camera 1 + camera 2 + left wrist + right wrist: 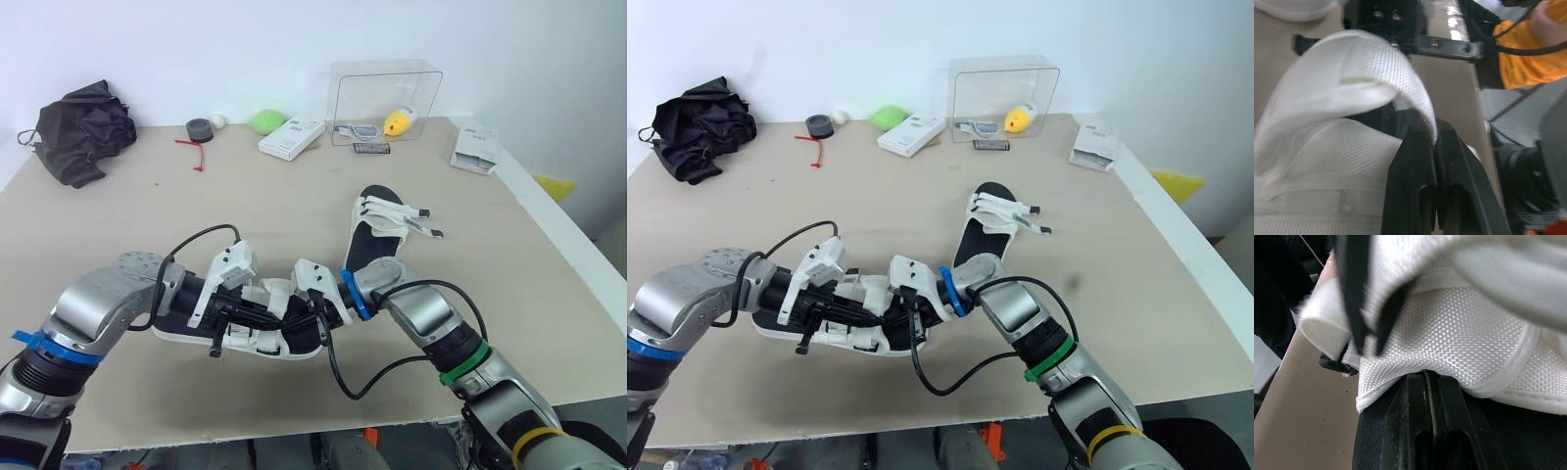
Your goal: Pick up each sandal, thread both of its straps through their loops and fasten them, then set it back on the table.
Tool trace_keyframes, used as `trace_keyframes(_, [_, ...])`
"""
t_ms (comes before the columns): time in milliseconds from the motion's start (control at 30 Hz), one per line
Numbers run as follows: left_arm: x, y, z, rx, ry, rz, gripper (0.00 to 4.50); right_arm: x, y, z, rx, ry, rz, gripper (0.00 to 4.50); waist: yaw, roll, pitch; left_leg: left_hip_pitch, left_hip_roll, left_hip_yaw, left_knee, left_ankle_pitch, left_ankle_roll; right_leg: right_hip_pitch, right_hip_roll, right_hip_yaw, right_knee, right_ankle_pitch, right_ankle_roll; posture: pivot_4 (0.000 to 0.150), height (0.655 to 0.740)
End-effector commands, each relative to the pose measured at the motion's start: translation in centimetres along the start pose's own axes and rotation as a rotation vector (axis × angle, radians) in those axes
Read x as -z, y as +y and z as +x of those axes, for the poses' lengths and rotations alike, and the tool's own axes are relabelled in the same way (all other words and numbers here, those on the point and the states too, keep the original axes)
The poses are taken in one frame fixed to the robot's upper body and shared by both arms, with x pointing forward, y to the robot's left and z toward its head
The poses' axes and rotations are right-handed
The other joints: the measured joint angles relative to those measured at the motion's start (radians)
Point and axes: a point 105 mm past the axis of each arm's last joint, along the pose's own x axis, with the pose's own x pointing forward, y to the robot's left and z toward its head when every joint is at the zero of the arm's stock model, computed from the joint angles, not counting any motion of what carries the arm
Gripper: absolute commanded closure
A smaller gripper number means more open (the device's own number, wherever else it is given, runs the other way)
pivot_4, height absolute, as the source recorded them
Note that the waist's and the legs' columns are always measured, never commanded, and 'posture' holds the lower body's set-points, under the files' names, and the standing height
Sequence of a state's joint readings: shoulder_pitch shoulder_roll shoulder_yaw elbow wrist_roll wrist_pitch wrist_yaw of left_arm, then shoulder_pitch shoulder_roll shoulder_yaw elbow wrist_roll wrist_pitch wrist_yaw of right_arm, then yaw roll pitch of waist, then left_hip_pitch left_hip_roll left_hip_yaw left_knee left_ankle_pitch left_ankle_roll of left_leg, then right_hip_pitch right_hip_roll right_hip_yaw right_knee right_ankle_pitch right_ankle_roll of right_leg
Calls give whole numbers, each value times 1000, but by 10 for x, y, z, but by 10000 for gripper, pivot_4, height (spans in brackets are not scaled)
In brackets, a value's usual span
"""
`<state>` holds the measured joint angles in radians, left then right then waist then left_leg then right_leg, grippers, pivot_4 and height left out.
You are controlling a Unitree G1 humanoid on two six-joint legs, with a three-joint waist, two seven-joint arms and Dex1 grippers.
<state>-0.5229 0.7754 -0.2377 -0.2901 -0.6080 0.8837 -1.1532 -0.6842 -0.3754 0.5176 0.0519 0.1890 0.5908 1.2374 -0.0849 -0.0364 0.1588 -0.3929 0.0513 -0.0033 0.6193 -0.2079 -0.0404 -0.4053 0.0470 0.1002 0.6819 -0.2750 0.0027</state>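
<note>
Mid-fastening on the near sandal (257,343), caught between both hands, low at the tabletop (118,225). Pinched tight on the white strap (1361,63): the left hand (1434,139). Clamped on the woven upper (1459,333): the right hand (1426,378). Keep the pinch firm, feed the strap end squarely, brace without twisting. Beyond the right hand, the second sandal (384,225).

Beige desk (118,225), white-trimmed along its right edge, stands against a plain white wall (196,49) at its far edge. Lighting is even.
</note>
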Motion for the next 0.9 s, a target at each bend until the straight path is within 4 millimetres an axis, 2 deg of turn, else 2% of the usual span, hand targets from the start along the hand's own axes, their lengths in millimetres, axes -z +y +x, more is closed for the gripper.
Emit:
trace_keyframes(33, [-3,23,5,-123,-25,49,44729,30,-1,5,22,96,90,45000,1,0,0,0,0,0,0,0,0,0,0,0,0,0,0,1500,7400])
trace_keyframes(100, [-8,31,5,-163,-51,83,44729,30,-1,5,22,96,89,45000,4,0,0,0,0,-1,1,0,0,1,0,0,0,0,0,1500,7400])
trace_keyframes(200, [-12,33,6,-164,-79,72,44729,30,-1,6,23,97,88,45000,5,0,0,1,-1,-1,3,0,0,2,0,0,0,2,1,1500,7400])
trace_keyframes(400, [-7,-7,3,59,-67,29,44729,30,-1,6,24,95,92,45000,2,0,0,1,-1,1,3,1,0,1,0,2,0,3,3,1500,7400])
trace_keyframes(467, [-5,-13,1,89,-63,16,44729,30,-1,6,23,96,91,45000,1,1,0,0,0,1,2,0,0,1,0,2,0,2,2,1500,7400])
trace_keyframes(733, [3,-21,1,101,-55,77,44729,30,-1,6,21,97,87,45000,1,0,0,0,0,2,2,0,0,0,0,2,0,2,2,1500,7400])
trace_keyframes(833, [2,-14,-1,62,-73,81,44729,30,-2,6,21,97,86,45000,2,0,0,0,0,1,2,0,0,0,0,2,0,2,2,1500,7400])
trace_keyframes(900, [-2,-13,-3,75,-98,38,38947,30,-2,6,21,98,85,45000,2,0,0,0,0,1,2,0,0,1,0,2,0,2,2,1500,7400])
